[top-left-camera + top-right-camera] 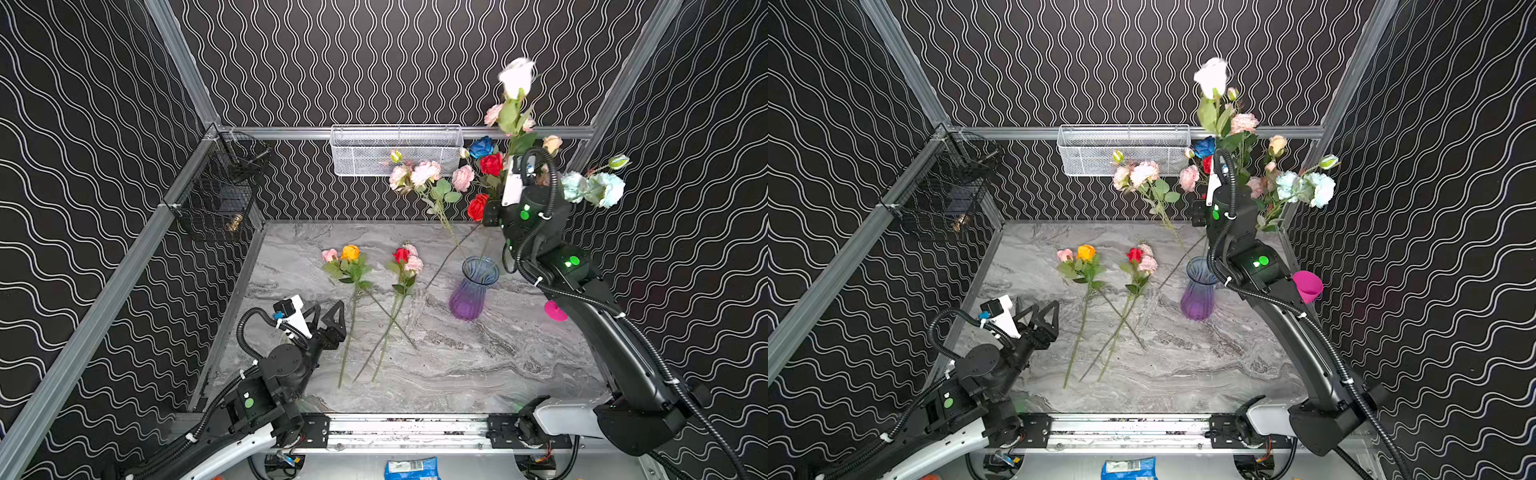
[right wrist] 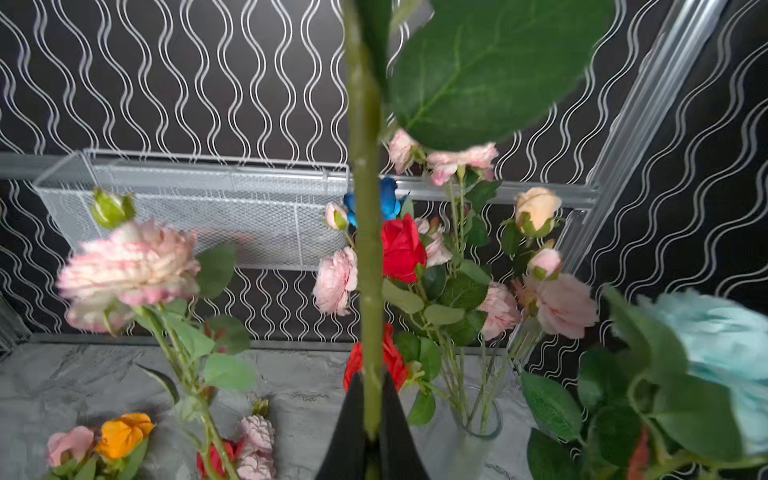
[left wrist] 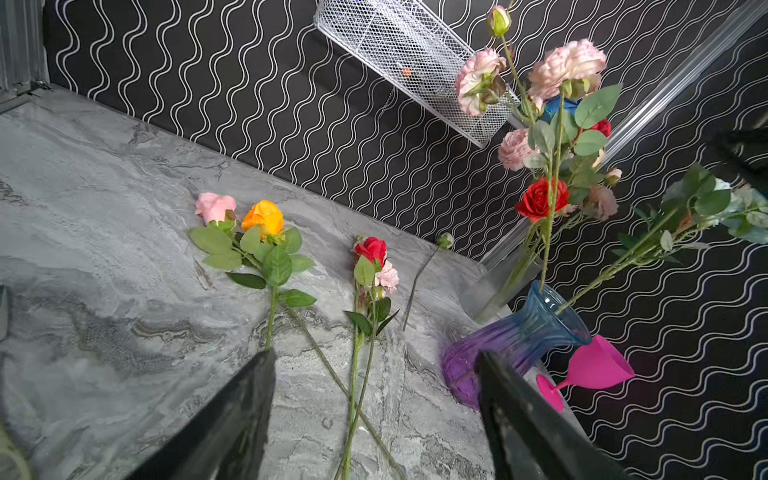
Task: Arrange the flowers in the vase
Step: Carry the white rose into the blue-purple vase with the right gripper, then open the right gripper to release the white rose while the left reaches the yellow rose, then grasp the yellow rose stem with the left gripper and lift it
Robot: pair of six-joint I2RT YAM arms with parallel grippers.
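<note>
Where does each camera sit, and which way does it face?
Top views: high in front, looking down at the table; left arm and right arm show.
Left wrist: low, facing the vase and loose flowers; open left gripper shows.
Right wrist: raised, facing the back wall; right gripper shut on a flower stem.
Both wrist views share the mesh basket.
</note>
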